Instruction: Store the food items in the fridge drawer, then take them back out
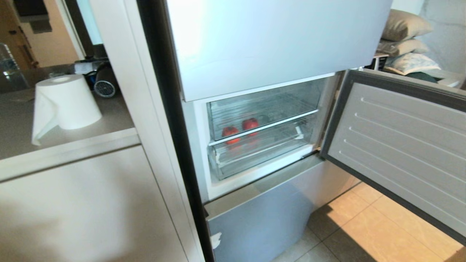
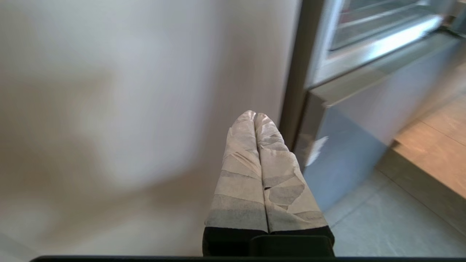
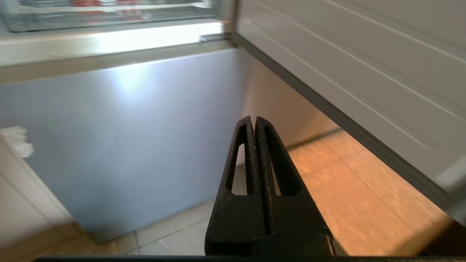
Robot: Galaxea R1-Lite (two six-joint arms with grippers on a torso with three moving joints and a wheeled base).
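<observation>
Two round red food items (image 1: pixel 230 134) (image 1: pixel 250 124) lie side by side in the open middle section of the fridge, seen through the clear front of the pushed-in fridge drawer (image 1: pixel 284 103). I cannot tell whether they are tomatoes or apples. A second clear drawer (image 1: pixel 262 153) sits just below. Neither arm shows in the head view. My left gripper (image 2: pixel 254 115), its fingers wrapped in tape, is shut and empty, low in front of the cabinet side beside the fridge. My right gripper (image 3: pixel 253 119) is shut and empty, low in front of the fridge's closed lower door (image 3: pixel 127 138).
The middle fridge door (image 1: pixel 400 145) hangs open to the right, over the tiled floor (image 1: pixel 364 233). A counter (image 1: pixel 72 145) on the left carries a paper towel roll (image 1: pixel 67 102). Pillows (image 1: pixel 404 36) are stacked at the back right.
</observation>
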